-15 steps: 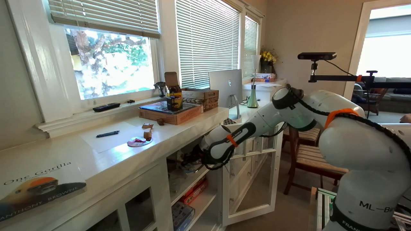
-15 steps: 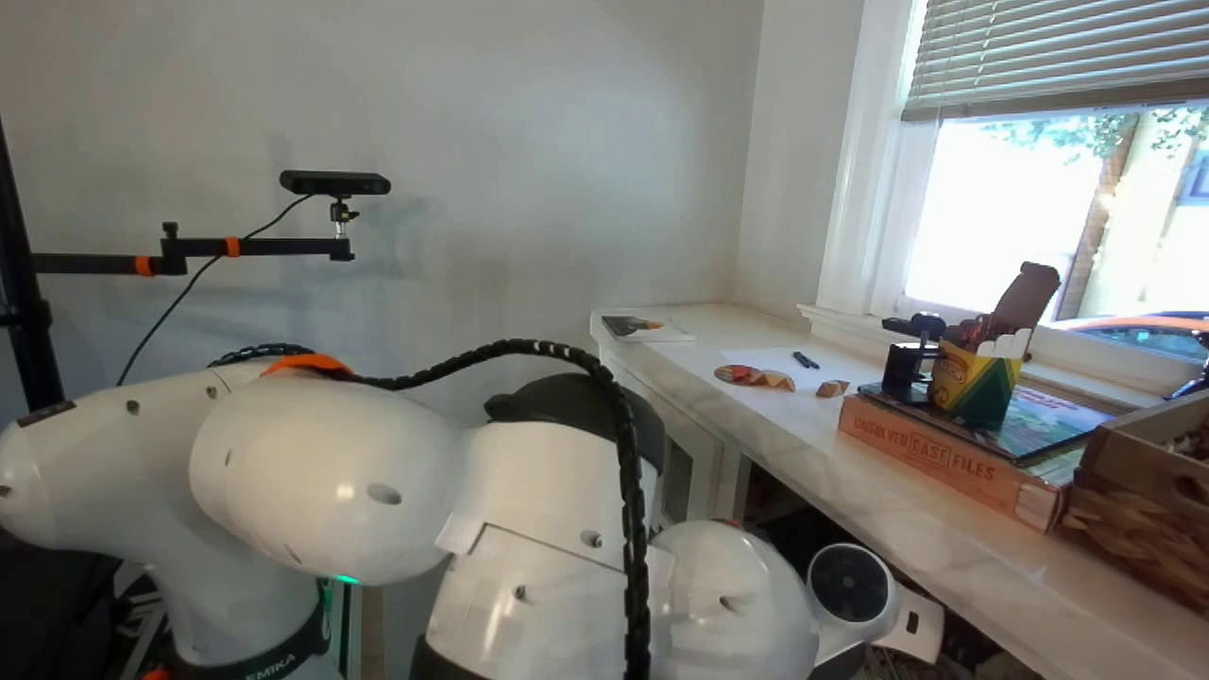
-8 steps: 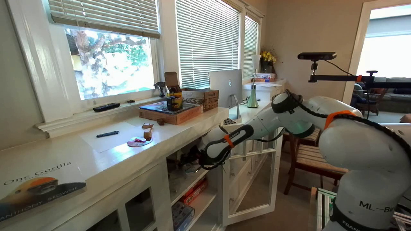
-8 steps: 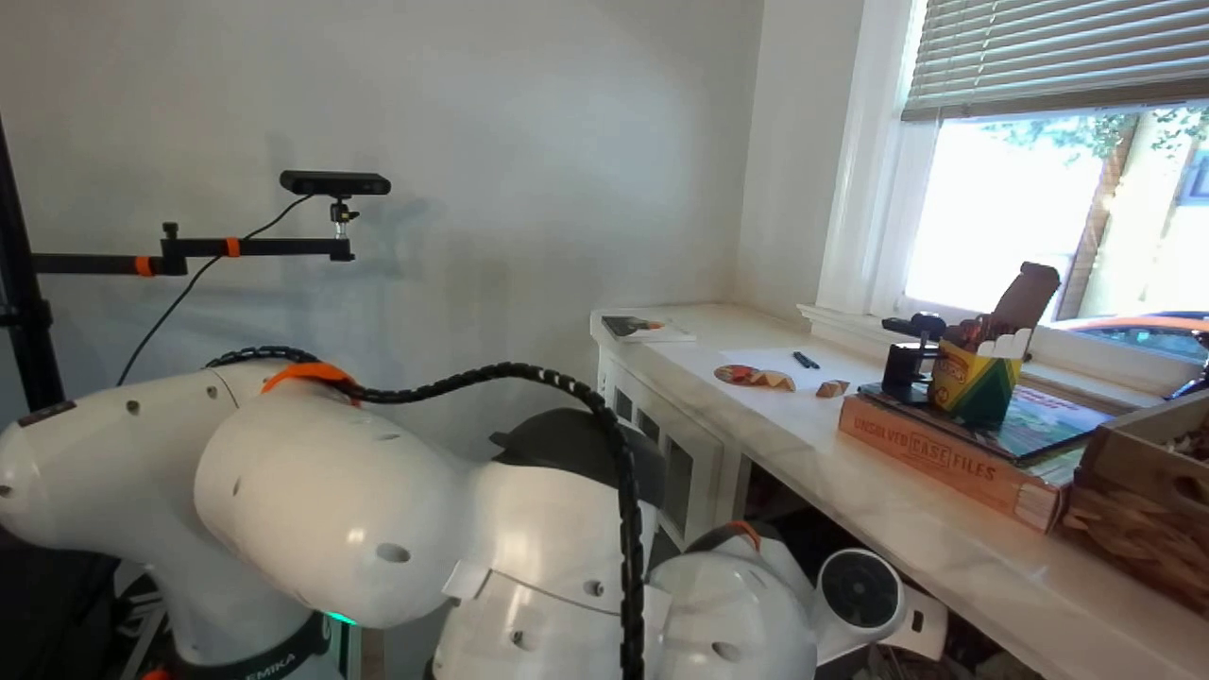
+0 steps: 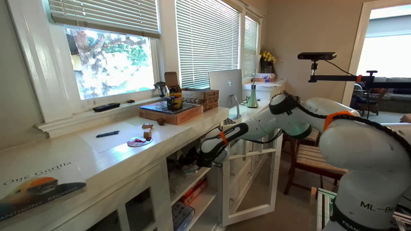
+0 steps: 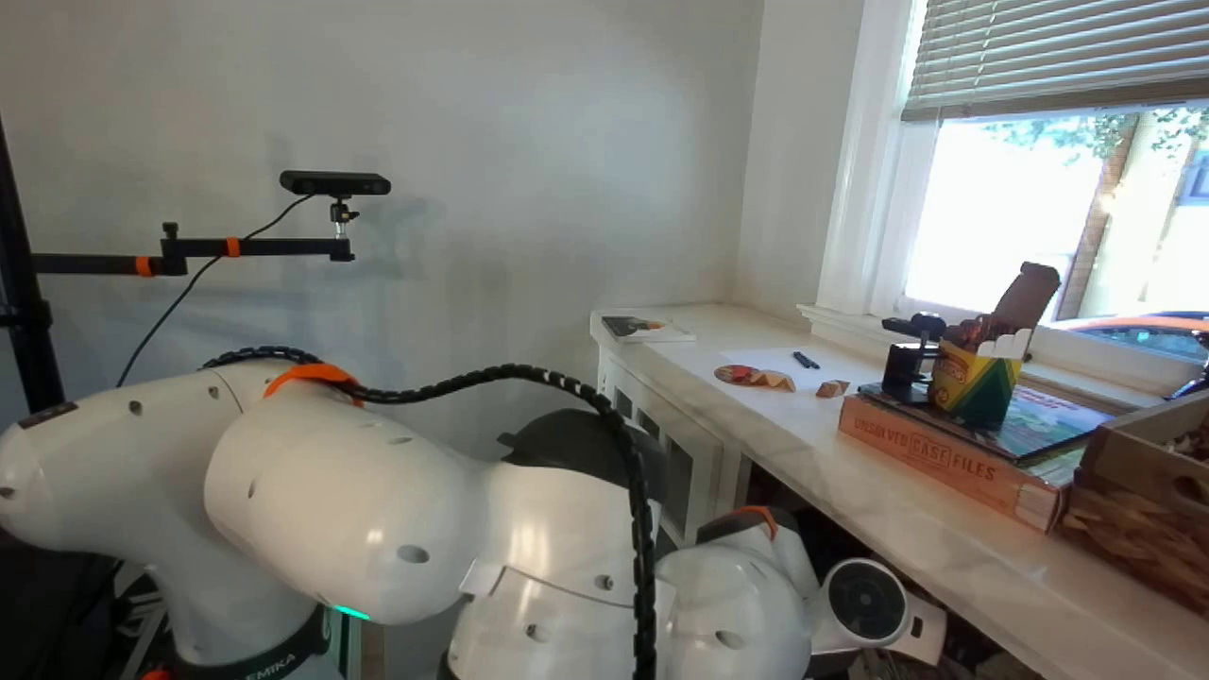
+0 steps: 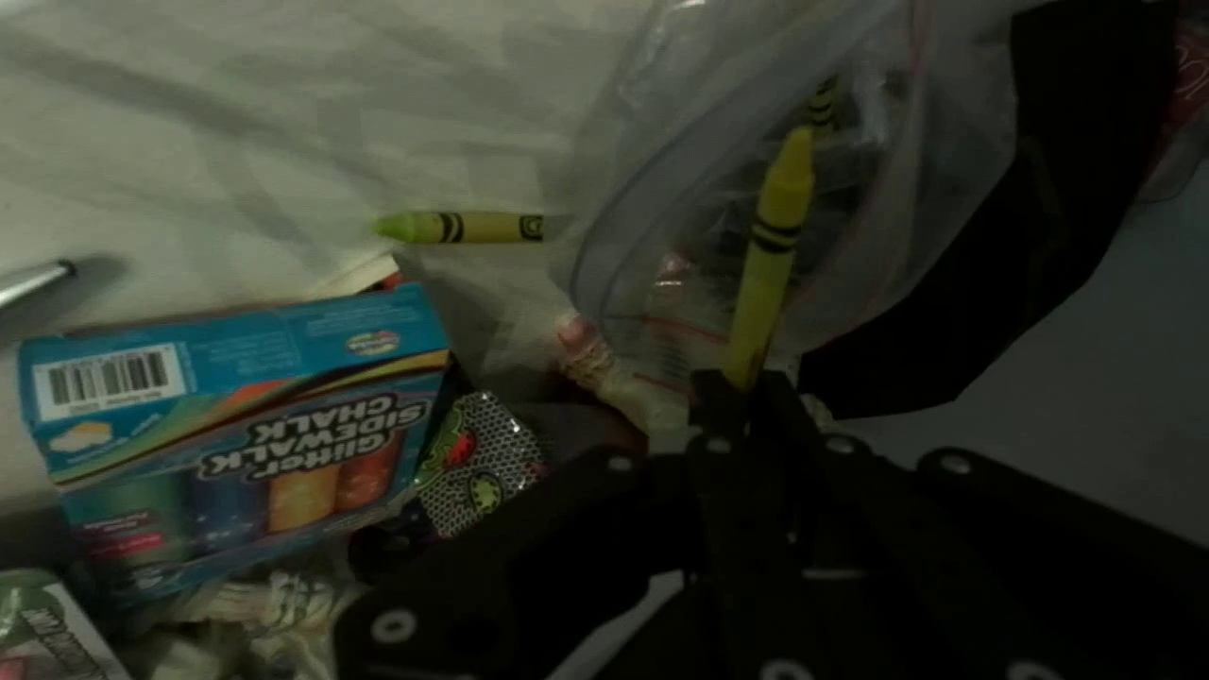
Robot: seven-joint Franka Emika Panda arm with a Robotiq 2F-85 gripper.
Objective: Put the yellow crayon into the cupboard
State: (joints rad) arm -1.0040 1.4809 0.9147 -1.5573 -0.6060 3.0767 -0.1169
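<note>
Daylight poured through the window (image 5: 112, 64) at upper left, across a white counter (image 5: 57, 146), and there, in an exterior view, lower centre, was the cupboard (image 5: 217, 189), glass door (image 5: 249, 216) swung wide! The arm (image 5: 356, 147) stretched across from the right edge, its wrist (image 5: 212, 147) at the cupboard's mouth, anything past that lost in the dark.

In an exterior view the arm filled the lower left and centre, its far end out of sight, with the crayon box (image 6: 978, 382) perched at right.

To the wrist view, and here was the action! The gripper (image 7: 744, 382), below and right of centre, was pinched tight around the lower end of the yellow crayon (image 7: 765, 260), tip slanting to upper right, in front of a clear bag (image 7: 689, 189); touching or apart, I couldn't tell. Left of the bag a green-tipped crayon (image 7: 472, 227) lay on what looked like a shelf (image 7: 283, 123), with a chalk box (image 7: 246, 406) at lower left.

My call: placing was the step in hand, the yellow crayon seemingly within the cupboard but not yet let go. The next move called for loosening the grip and backing off.
</note>
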